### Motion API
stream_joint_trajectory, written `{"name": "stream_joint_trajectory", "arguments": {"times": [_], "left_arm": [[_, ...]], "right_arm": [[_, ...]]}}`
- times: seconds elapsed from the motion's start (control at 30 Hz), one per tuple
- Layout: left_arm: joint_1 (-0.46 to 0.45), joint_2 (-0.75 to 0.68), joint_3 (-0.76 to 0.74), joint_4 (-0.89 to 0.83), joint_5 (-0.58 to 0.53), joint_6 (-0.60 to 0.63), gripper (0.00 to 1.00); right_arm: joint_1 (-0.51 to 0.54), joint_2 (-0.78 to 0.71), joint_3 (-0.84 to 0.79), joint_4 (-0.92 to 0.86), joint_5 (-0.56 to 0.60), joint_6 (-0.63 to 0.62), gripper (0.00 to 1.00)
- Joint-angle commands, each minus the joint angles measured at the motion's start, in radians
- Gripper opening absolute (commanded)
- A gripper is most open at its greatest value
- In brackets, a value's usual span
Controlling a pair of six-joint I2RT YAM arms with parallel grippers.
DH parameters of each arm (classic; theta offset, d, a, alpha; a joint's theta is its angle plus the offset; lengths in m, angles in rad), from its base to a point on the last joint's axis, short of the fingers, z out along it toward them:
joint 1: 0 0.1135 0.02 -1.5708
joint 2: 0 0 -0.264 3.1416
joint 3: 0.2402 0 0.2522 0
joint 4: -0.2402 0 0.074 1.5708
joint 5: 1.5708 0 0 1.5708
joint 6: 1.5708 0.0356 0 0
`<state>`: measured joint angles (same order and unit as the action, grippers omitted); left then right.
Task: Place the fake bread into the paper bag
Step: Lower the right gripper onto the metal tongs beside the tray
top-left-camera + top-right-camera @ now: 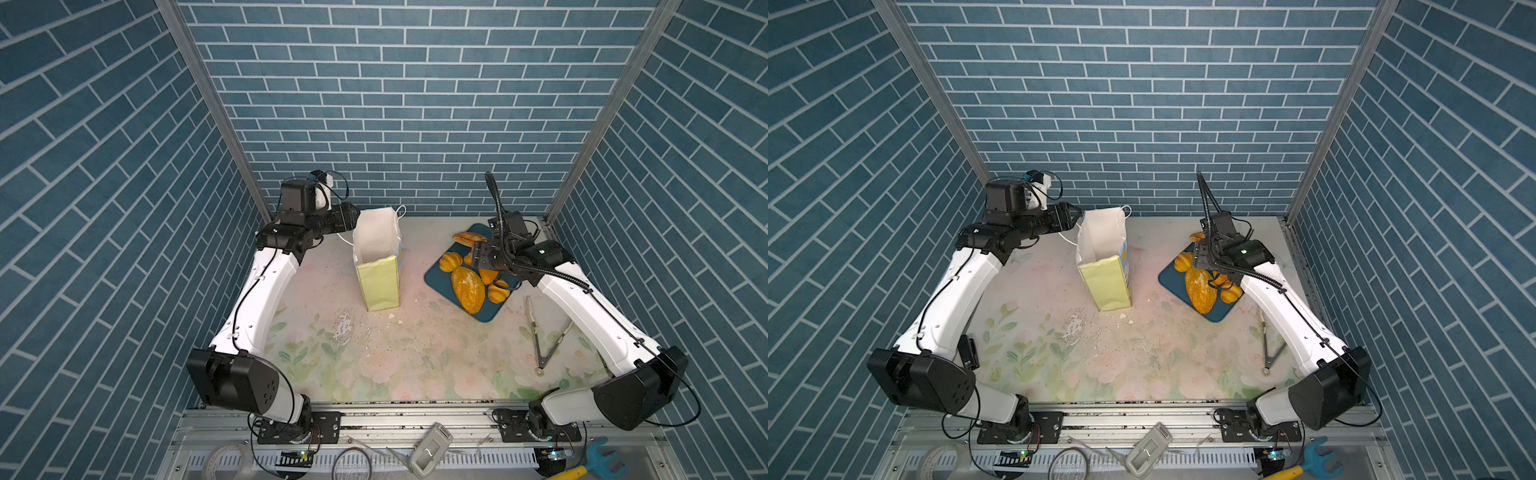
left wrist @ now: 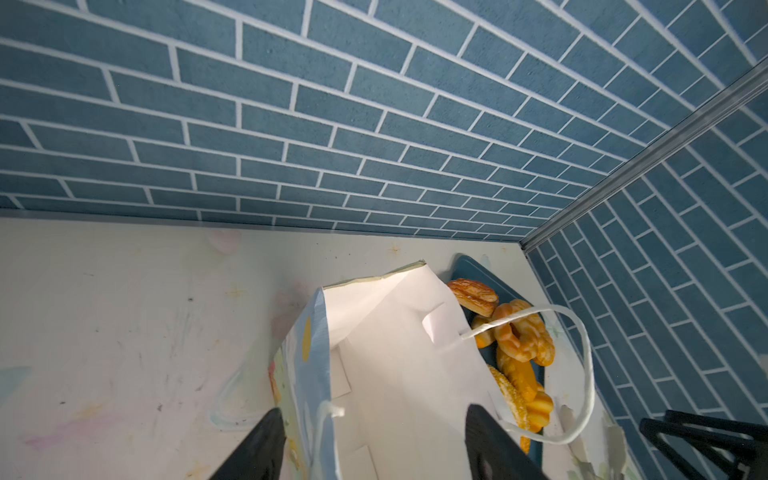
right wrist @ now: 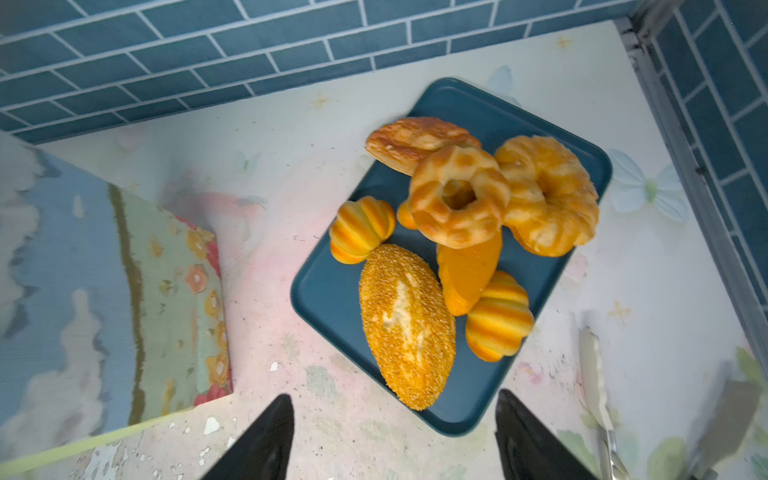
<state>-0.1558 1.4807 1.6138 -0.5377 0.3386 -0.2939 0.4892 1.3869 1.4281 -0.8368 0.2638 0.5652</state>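
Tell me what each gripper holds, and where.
Nothing. The left gripper stands open at the paper bag; the right gripper hangs open over the fake bread.

Paper bag [image 3: 83,270] blurred; tongs [image 3: 592,374] cut off.

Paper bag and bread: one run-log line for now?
paper bag: upright, mouth open, no bread visible inside | fake bread: on tray | left gripper: open at bag mouth | right gripper: open above tray, empty
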Motion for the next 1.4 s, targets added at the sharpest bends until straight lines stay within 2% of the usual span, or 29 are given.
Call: {"name": "stream_joint_trajectory", "arguments": {"times": [0.0, 0.23, 0.43, 0.6, 0.93, 1.13, 1.37], "left_arm": [[0.020, -0.049, 0.001, -0.071, -0.031, 0.117, 0.72], [0.029, -0.115, -0.059, -0.090, -0.025, 0.151, 0.77], [0.035, -0.163, -0.077, -0.114, -0.058, 0.169, 0.79], [0.047, -0.180, -0.087, -0.120, -0.071, 0.171, 0.80], [0.048, -0.194, -0.099, -0.132, -0.078, 0.176, 0.81], [0.048, -0.183, -0.090, -0.126, -0.065, 0.175, 0.81], [0.048, -0.174, -0.079, -0.128, -0.081, 0.189, 0.81]], "right_arm": [[-0.048, -0.106, -0.080, -0.140, 0.064, 0.142, 0.77], [-0.220, -0.291, -0.332, -0.291, 0.020, 0.198, 0.81], [-0.361, -0.374, -0.539, -0.253, -0.039, 0.162, 0.83], [-0.442, -0.324, -0.655, -0.132, -0.131, 0.136, 0.84], [-0.563, -0.224, -0.718, 0.008, -0.226, 0.085, 0.85], [-0.613, -0.112, -0.689, 0.053, -0.200, -0.011, 0.85], [-0.643, -0.023, -0.705, 0.105, -0.157, -0.069, 0.86]]}}
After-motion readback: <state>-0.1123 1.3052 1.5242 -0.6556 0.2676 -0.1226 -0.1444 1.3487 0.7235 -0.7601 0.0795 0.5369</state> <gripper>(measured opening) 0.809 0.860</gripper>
